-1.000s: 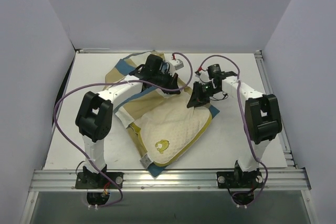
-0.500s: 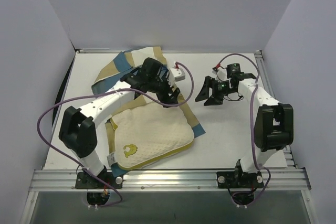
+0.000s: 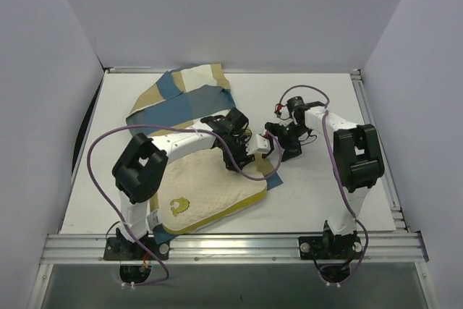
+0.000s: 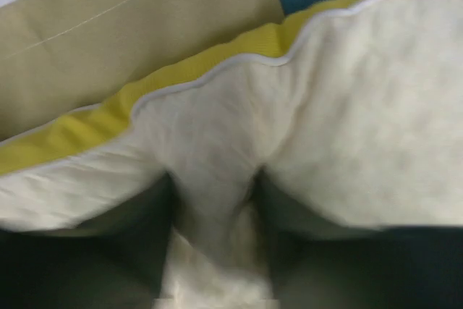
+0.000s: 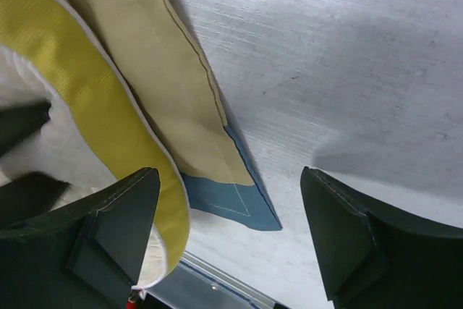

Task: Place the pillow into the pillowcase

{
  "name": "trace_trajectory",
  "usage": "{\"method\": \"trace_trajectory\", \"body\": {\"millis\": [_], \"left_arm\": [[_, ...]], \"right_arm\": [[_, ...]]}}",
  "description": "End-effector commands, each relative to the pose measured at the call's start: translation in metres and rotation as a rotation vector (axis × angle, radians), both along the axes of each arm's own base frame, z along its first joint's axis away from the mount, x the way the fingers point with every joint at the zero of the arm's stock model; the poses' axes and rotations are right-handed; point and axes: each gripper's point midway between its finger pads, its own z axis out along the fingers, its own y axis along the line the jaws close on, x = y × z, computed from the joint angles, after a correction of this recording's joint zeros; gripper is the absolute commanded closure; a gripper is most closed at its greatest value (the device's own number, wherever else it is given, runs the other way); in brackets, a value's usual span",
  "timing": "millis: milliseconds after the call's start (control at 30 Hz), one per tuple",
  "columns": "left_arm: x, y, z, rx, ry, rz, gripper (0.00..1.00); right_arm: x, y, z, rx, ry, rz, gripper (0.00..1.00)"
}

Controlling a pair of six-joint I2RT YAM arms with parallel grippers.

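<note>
The cream pillow (image 3: 213,186), with its yellow emblem (image 3: 177,206) toward the near left, lies on the table over the near part of the checked pillowcase (image 3: 181,99). My left gripper (image 3: 239,158) is at the pillow's far right edge. In the left wrist view its dark fingers (image 4: 108,251) are closing on a fold of the pillow (image 4: 347,142), left gripper (image 4: 213,208) not yet shut on it. The right gripper (image 3: 278,144) hovers open just right of that corner. In the right wrist view the right gripper (image 5: 231,222) spans the pillowcase's blue corner (image 5: 231,200) beside the pillow's yellow piping (image 5: 94,99).
The far half of the pillowcase spreads flat toward the back wall. White table (image 3: 325,193) shows to the right and near side. An aluminium rail (image 3: 231,244) runs along the near edge, and purple cables loop over both arms.
Both grippers let go of the lifted fabric and the pillow dropped flat to the near left. The left gripper opened, then began closing on the pillow's edge. The right gripper opened and moved left toward the pillow.
</note>
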Motion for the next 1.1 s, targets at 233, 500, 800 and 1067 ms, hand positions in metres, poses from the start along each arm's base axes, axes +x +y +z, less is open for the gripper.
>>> {"method": "trace_trajectory", "body": {"millis": [233,500,800,1067], "left_arm": [[-0.028,0.021,0.022,-0.174,0.234,-0.062,1.00],[0.006,0.017,0.036,-0.247,0.182,0.095,1.00],[0.134,0.040,0.058,-0.226,-0.310,0.509,1.00],[0.277,0.139,0.147,-0.169,-0.803,0.850,1.00]], "right_arm": [[-0.020,0.009,-0.033,-0.208,0.036,0.181,0.26],[-0.055,0.055,-0.043,0.061,0.235,0.195,0.70],[-0.078,0.048,0.032,0.296,0.212,0.183,1.00],[-0.131,0.001,0.051,0.218,0.266,0.296,1.00]]}}
